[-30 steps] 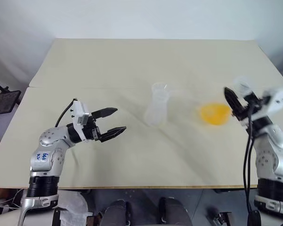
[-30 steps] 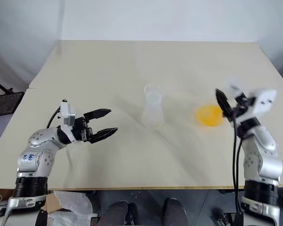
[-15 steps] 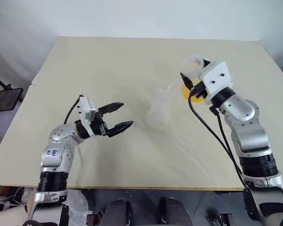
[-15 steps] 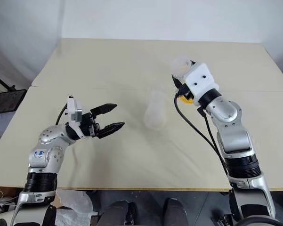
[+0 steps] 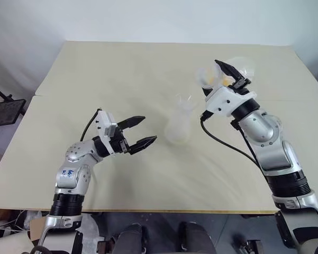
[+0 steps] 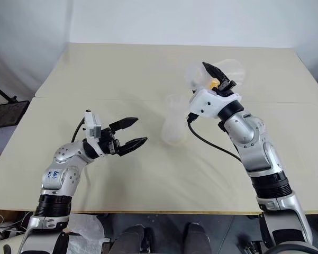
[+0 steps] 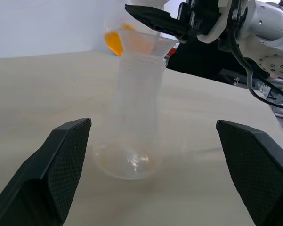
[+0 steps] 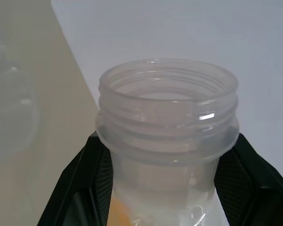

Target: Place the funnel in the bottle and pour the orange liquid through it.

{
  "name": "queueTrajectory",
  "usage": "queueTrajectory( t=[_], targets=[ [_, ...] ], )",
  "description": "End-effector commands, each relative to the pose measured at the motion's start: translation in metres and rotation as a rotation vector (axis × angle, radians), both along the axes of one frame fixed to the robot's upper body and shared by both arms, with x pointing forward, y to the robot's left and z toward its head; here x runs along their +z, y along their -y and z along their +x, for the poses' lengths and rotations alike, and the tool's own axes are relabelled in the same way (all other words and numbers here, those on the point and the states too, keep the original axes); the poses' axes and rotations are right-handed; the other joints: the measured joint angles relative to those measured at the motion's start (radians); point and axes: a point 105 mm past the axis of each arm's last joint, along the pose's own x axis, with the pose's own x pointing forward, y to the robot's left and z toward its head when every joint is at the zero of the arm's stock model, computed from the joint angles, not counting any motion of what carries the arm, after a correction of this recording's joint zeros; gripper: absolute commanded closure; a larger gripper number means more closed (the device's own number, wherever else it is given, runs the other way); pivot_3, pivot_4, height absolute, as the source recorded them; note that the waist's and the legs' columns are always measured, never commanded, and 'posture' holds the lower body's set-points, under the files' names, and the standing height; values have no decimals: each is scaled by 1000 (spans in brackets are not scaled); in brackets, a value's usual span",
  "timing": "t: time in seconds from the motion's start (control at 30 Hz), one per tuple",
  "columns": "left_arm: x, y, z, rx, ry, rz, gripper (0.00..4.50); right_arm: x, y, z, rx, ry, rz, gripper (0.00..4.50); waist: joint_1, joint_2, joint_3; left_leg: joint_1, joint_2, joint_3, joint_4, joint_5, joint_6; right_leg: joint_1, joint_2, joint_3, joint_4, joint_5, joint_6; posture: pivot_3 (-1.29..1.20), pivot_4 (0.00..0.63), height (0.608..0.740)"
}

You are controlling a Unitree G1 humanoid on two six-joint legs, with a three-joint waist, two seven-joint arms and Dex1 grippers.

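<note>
Nearest the robot, the left claw (image 5: 138, 132) hung some way above the counter (image 5: 121, 69) with its two black fingers spread wide and nothing between them, aimed at the bottle (image 5: 178, 126) but well short of touching it. From the left wrist view the bottle (image 7: 132, 127) stood upright between the spread fingers' line of sight, empty as far as could be told, with the funnel (image 7: 143, 43) seated in its neck.

That bottle looked thin-walled, light and top-heavy with the funnel on it, so a nudge would likely tip or slide it on the smooth counter. The wide lower body seemed the safest place for the left claw to steady it, low down, with gentle pressure, since clear plastic of that sort probably flexes and slips.

Farther back, the right claw (image 5: 232, 75) was clamped shut on the neck of the second flask (image 5: 222, 71), raised and tilted above and beside the funnel. In the right wrist view its threaded mouth (image 8: 167, 101) sat between the fingers, with the orange liquid (image 8: 120, 214) showing lower in the neck. Held by the neck, the flask's weight would probably shift as the liquid ran forward, so a slow tilt seemed wise; whether any had yet reached the funnel could not be told.
</note>
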Motion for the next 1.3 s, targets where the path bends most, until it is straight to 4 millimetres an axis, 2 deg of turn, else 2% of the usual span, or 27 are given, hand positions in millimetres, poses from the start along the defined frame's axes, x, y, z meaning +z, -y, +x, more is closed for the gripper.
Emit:
queueTrajectory(
  t=[0.03, 0.6, 0.97, 1.03, 1.3],
  targets=[
    [11, 5, -3, -15, 59, 0, 0, 13, -3, -9, -12, 101, -44, 2042, 0, 0, 0, 0, 0, 0, 0, 0, 0, 0, 0, 0, 0, 0, 0, 0, 150, 740],
    [10, 9, -3, -21, 64, -3, 0, 10, -12, -12, -96, 306, -314, 2042, -1, 0, 0, 0, 0, 0, 0, 0, 0, 0, 0, 0, -1, 0, 0, 0, 150, 740],
    [9, 9, -5, -3, 69, -12, 0, 14, -10, -12, -119, 364, -337, 2042, -1, 0, 0, 0, 0, 0, 0, 0, 0, 0, 0, 0, -3, 0, 0, 0, 150, 740],
    [8, 8, -5, -5, 69, -9, 0, 19, -10, -15, -145, 444, -393, 2042, -1, 0, 0, 0, 0, 0, 0, 0, 0, 0, 0, 0, -3, 0, 0, 0, 150, 740],
    [8, 7, -5, 6, 72, -15, 0, 19, -10, -15, -131, 430, -377, 2042, -2, 0, 0, -1, 1, 0, 0, 0, -1, 1, 1, -1, -5, 0, 0, 0, 150, 740]
  ],
)
